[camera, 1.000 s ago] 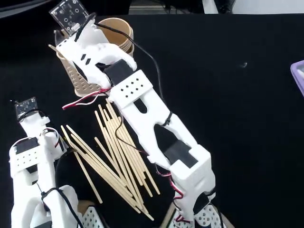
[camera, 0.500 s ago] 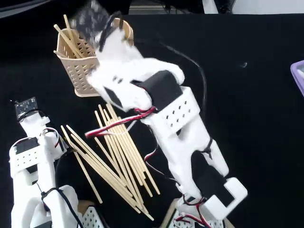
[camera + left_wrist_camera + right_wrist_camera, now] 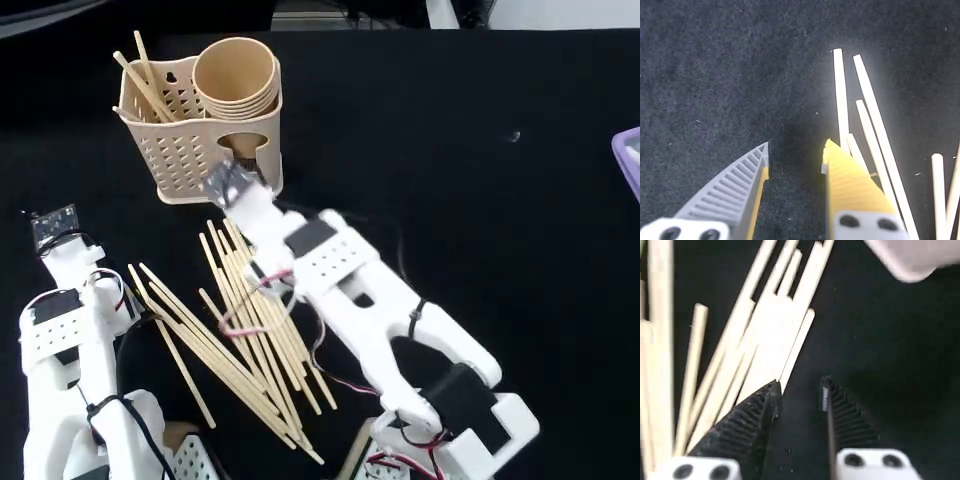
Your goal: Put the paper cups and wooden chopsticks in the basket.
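A beige perforated basket (image 3: pixel 180 150) stands at the back left of the black table. Inside it sit a stack of paper cups (image 3: pixel 236 75) and a few wooden chopsticks (image 3: pixel 145 85). Several more chopsticks (image 3: pixel 250 320) lie fanned on the table between the arms. My right gripper (image 3: pixel 799 390) is open with nothing between its fingers, low over the far ends of the chopsticks (image 3: pixel 765 325), just in front of the basket (image 3: pixel 912 260). My left gripper (image 3: pixel 795 155) is open above bare table, beside chopstick ends (image 3: pixel 860 110), at the left edge (image 3: pixel 60 235).
A purple object (image 3: pixel 630 155) pokes in at the right edge. The right half of the black table (image 3: pixel 500 200) is bare.
The right arm has pulled back from above the basket and dropped toward the chopstick pile. The cup stack and chopsticks in the basket are now uncovered. The left arm has not moved.
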